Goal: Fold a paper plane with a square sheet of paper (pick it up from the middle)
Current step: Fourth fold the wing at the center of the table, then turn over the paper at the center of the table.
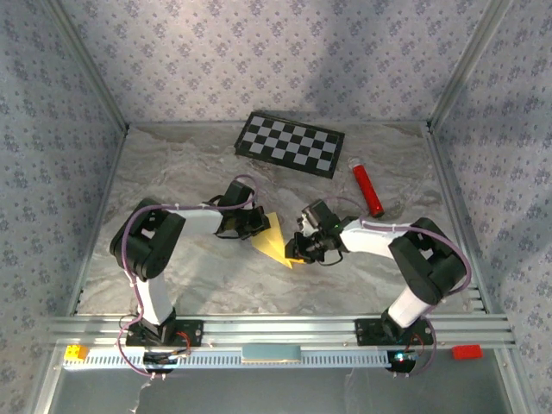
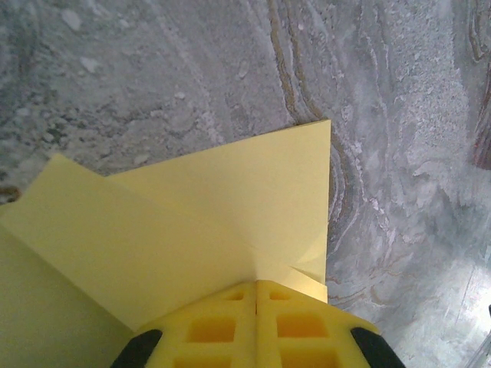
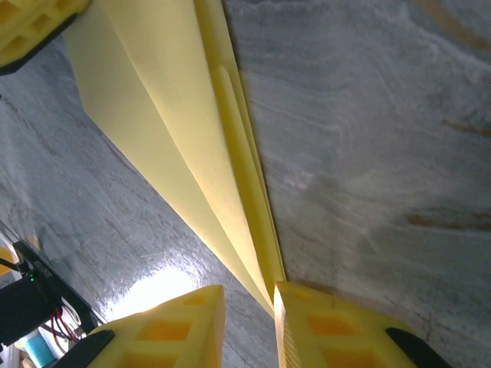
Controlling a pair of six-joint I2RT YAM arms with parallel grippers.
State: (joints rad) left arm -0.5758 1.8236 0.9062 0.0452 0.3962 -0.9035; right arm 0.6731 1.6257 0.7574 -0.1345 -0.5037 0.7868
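Paper plane (image 1: 274, 241) half-folded at worktop (image 1: 198, 172) centre | long axis runs from left tool (image 2: 255, 290), tips together at its wide end (pinching or pressing, cannot tell), to right tool (image 3: 249, 297), slightly apart around its point

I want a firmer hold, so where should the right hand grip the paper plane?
Likely the stacked lengthwise fold of the paper plane near its narrow tip, coming in from the tip end: layers stack there, the right hand straddles it, and the left hand pinches the wide end.
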